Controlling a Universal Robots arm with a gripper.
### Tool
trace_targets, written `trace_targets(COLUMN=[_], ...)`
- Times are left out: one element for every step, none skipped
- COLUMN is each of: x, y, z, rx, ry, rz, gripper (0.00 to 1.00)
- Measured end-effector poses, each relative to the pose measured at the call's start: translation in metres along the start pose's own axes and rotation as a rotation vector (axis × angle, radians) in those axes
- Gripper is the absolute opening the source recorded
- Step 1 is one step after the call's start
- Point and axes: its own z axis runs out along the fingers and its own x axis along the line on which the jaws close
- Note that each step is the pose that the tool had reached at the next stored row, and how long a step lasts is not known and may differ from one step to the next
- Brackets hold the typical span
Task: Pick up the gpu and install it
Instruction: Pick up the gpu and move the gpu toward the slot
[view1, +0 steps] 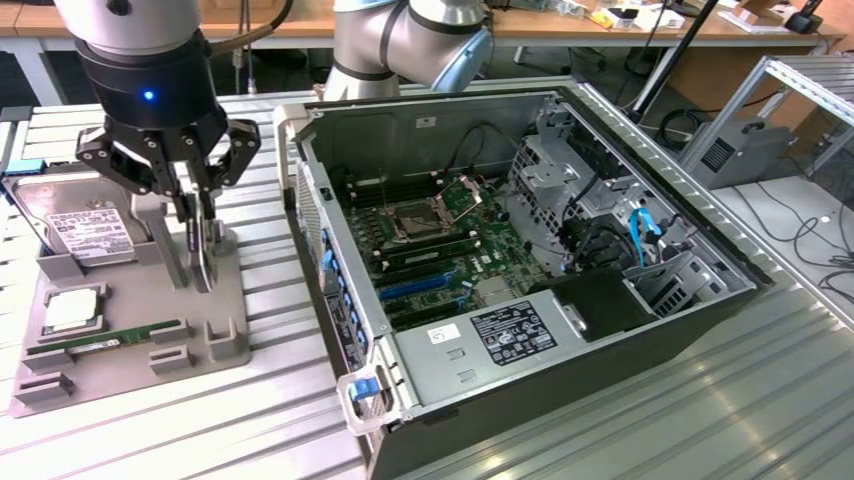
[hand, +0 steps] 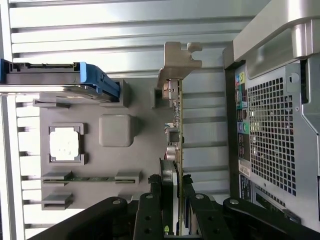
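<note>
Now: gpu (hand: 176, 117) upright, clamped between fingers (hand: 168, 186); hard drive label (view1: 91, 236) unreadable.

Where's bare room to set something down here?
Free: ribbed table at the exterior view's lower right beside the computer case, and lower left below the parts tray. Crowded: tray carries hard drive, CPU, memory stick, and gpu at the gripper.
</note>
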Motion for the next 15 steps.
trace_targets(x=[0.0,0.0,0.0,0.0,0.0,0.0,0.0,0.0,0.0,0.0,0.0,0.0,0.0,0.0,0.0], y=[0.0001,0.0001,0.0002,0.0002,0.0003,0.0003,0.0004,0.0004,0.0005,0.0005,0.0006,0.0006,0.0007,0.0007,0.0008], z=[-0.0011,-0.0032,-0.004,-0.0049,-0.0063,-0.008,-0.0094,-0.0107,-0.0118,-0.0126,-0.0134,-0.0145,-0.0158,-0.0172,-0.0195], rx=[0.0,-0.0001,-0.0003,-0.0003,-0.0004,-0.0005,-0.0007,-0.0008,-0.0009,-0.0009,-0.0009,-0.0011,-0.0013,-0.0015,-0.0018], ry=[0.0001,0.0,-0.0001,0.0,0.0,0.0001,0.0,0.0,0.0,0.0001,0.0001,0.0001,0.0001,0.0001,0.0001], rz=[0.0,0.0,0.0,0.0,0.0,0.0,0.0,0.0,0.0,0.0,0.0,0.0,0.0,0.0,0.0], gripper=[0.27,0.27,0.27,0.27,0.27,0.27,0.27,0.27,0.27,0.27,0.27,0.27,0.27,0.27,0.27])
